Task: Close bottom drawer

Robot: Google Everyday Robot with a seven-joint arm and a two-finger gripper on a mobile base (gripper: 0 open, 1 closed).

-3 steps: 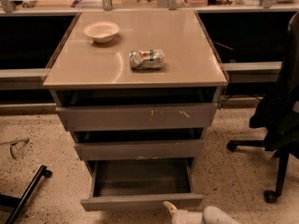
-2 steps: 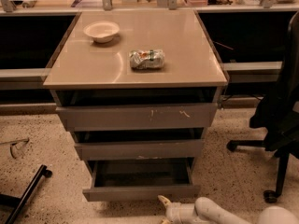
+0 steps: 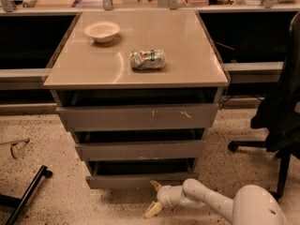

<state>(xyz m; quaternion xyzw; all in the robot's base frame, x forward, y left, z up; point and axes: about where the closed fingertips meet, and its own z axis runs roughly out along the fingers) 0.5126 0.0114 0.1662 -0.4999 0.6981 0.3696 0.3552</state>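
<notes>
The bottom drawer (image 3: 140, 180) is the slimmest grey front, lowest in the grey cabinet (image 3: 136, 118). It still stands partly open, with a dark gap above its front panel. My gripper (image 3: 153, 198) is low near the floor, just in front of and below the drawer's front, right of its middle. Its two cream fingers are spread apart, the upper fingertip (image 3: 154, 185) close to the drawer front's lower edge. The white arm (image 3: 220, 201) reaches in from the lower right.
On the cabinet top lie a white bowl (image 3: 101, 31) and a crumpled can. A black office chair (image 3: 281, 116) stands at the right. A black bar (image 3: 26, 196) lies on the speckled floor at the lower left.
The bottom drawer has slid in from well open to partly open. My gripper and arm have moved forward toward the cabinet with it.
</notes>
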